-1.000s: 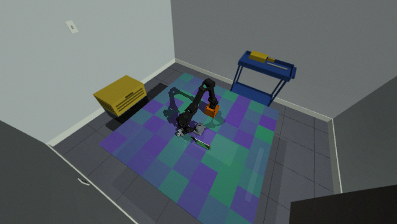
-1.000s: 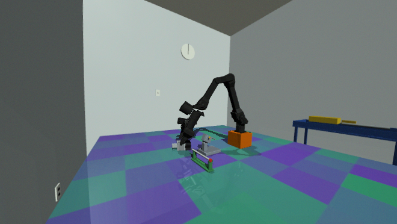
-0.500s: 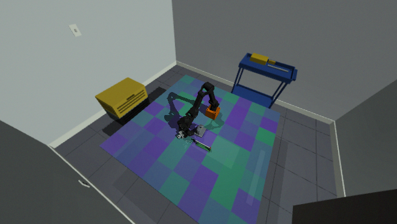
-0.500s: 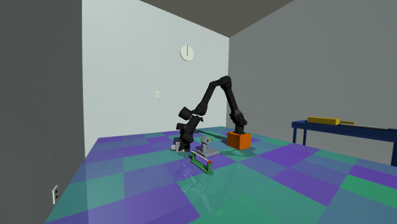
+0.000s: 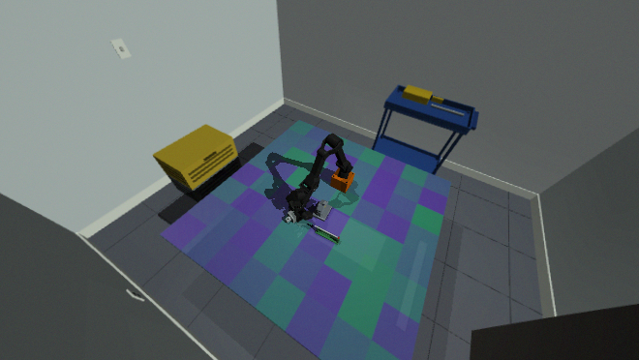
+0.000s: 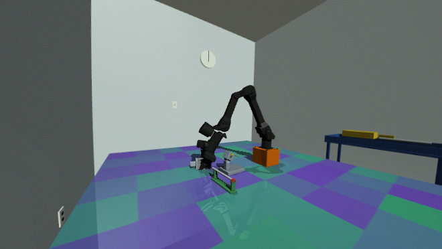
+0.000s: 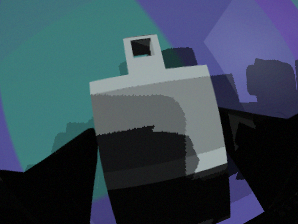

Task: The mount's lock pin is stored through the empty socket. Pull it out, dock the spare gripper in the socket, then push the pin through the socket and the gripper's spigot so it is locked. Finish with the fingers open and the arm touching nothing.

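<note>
The spare gripper, a pale grey block whose narrow spigot has a square hole, lies on the patterned mat. My gripper is over it, one black finger low along each side of the block, fingers wide apart; firm contact does not show. The grey mount stands beside my gripper, its tilted head bearing a small yellow spot. Whether a pin is through its socket is too small to tell. A silver rod with a red end lies along a green stand.
The green stand is close to the mount and the fingers. The orange arm base is beyond the mount. A yellow cabinet and a blue cart are farther off.
</note>
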Robot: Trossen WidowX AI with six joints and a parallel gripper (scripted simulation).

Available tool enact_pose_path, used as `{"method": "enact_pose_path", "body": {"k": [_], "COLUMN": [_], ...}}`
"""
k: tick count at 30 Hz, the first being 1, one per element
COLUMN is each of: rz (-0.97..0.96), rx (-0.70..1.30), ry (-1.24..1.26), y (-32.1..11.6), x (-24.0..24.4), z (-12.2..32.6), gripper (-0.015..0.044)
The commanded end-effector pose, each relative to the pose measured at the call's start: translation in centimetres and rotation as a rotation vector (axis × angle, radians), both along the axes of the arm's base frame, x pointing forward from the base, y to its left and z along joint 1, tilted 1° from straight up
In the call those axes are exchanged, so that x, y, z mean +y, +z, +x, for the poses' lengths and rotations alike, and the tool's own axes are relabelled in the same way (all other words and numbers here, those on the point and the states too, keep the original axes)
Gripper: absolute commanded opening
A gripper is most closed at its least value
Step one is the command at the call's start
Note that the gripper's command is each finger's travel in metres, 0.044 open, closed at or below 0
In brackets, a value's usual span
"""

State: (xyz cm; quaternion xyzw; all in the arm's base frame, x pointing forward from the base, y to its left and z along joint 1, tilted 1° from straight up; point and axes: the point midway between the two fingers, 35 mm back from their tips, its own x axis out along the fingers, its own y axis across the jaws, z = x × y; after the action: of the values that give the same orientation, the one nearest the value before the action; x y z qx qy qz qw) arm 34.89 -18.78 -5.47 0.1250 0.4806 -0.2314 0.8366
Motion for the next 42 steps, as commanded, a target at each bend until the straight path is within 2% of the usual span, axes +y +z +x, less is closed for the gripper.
{"method": "enact_pose_path", "body": {"k": [1,2,9,18,38,42], "rz": [0.005,0.005,0.005,0.004,0.004,0.004], "rx": [0.001,0.001,0.001,0.001,0.000,0.000], "ry": [-0.001,-0.001,-0.001,-0.001,-0.001,-0.001], "y": [-0.1,-0.1,-0.1,2.1,11.3,12.0], "x": [0.1,0.1,0.1,-0.1,0.1,0.2], "z": [-0.1,-0.1,-0.1,0.3,0.0,-0.1], "gripper": [0.0309,0.0282,0.0236,0.0000,0.0000,0.0000]}}
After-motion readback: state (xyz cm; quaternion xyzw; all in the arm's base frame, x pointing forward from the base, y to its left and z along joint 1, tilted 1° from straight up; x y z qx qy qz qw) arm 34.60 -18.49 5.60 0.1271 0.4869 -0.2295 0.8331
